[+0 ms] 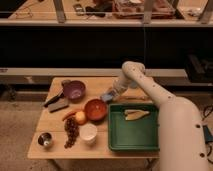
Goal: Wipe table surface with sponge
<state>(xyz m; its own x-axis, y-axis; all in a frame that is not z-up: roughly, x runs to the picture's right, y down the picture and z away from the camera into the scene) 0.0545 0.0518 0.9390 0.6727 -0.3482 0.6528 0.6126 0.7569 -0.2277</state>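
Observation:
The table surface [97, 82] is a light tan wooden top. My gripper [112, 93] reaches down to it from the right, just behind the orange bowl [95, 109]. It is shut and pushing the sponge [106, 96], a small pale blue-grey block pressed against the wood near the middle of the table. The sponge sits between the orange bowl and the back left corner of the green tray [116, 142].
A purple bowl [74, 90] and a dark grey block with a black handle [56, 103] lie at the left. A carrot [69, 114], an orange [80, 117], grapes [71, 133], a white cup [88, 133] and a metal cup [45, 140] fill the front left. A banana [136, 114] lies in the tray.

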